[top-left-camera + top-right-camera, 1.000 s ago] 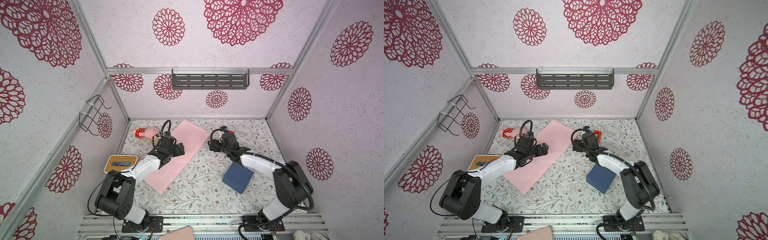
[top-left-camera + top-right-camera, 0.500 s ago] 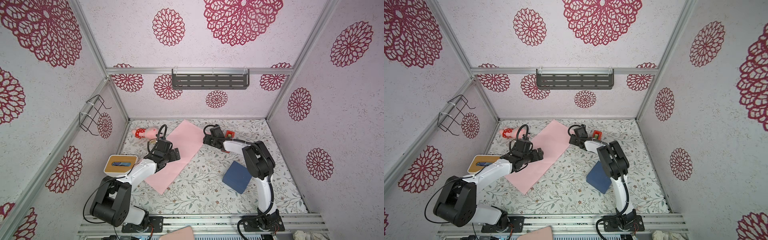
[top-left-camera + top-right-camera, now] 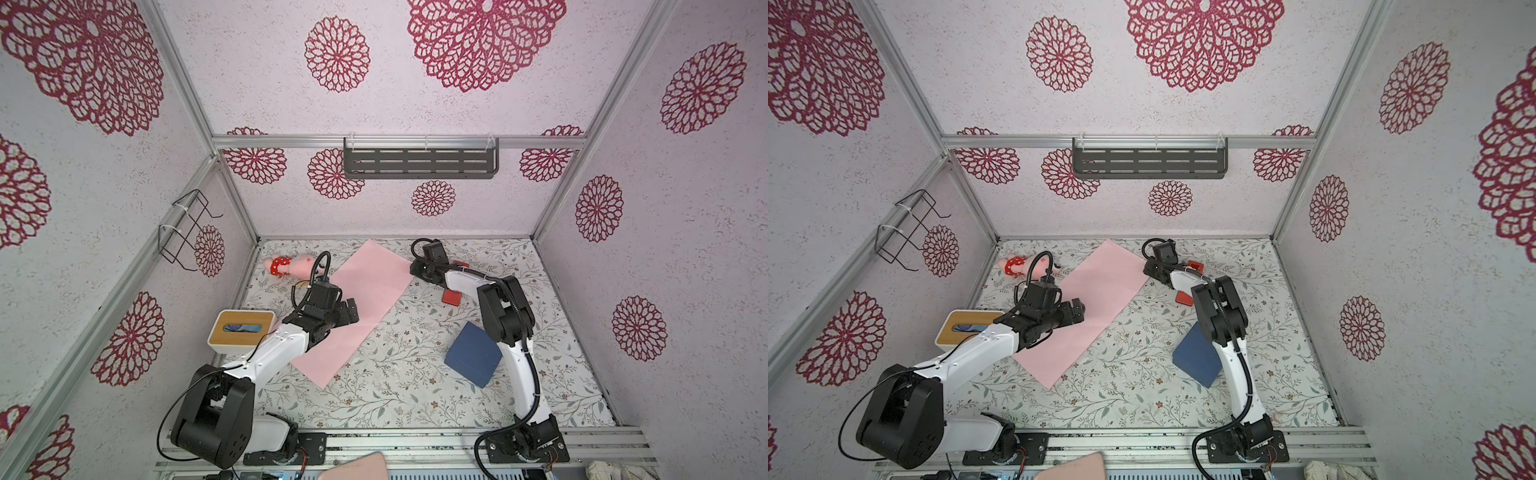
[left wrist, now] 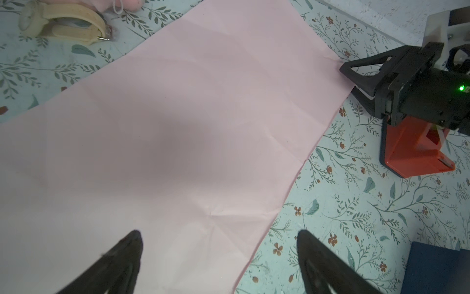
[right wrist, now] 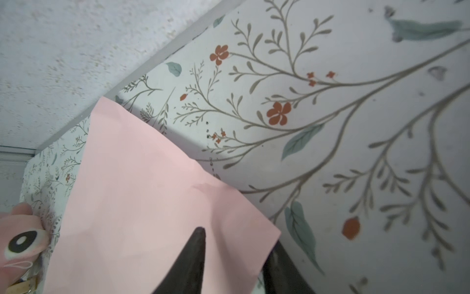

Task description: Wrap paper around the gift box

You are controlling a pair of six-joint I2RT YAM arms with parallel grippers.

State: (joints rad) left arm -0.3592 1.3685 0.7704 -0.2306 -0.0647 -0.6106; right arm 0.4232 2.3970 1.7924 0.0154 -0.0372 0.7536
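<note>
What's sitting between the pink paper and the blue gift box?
Nothing: in both top views only bare floral table cover separates the paper from the gift box.

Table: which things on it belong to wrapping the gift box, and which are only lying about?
For the job: gift box, paper, perhaps the red tape dispenser.
Lying about: tissue box, plush toy.

the paper (image 3: 376,291) lies slantwise on the bench (image 3: 395,395), far middle to near left; gift box (image 3: 473,359) to its right, tape dispenser (image 3: 451,297) behind that, tissue box (image 3: 241,332) at left; my right end effector (image 3: 414,272) at the paper's far right corner.
</note>
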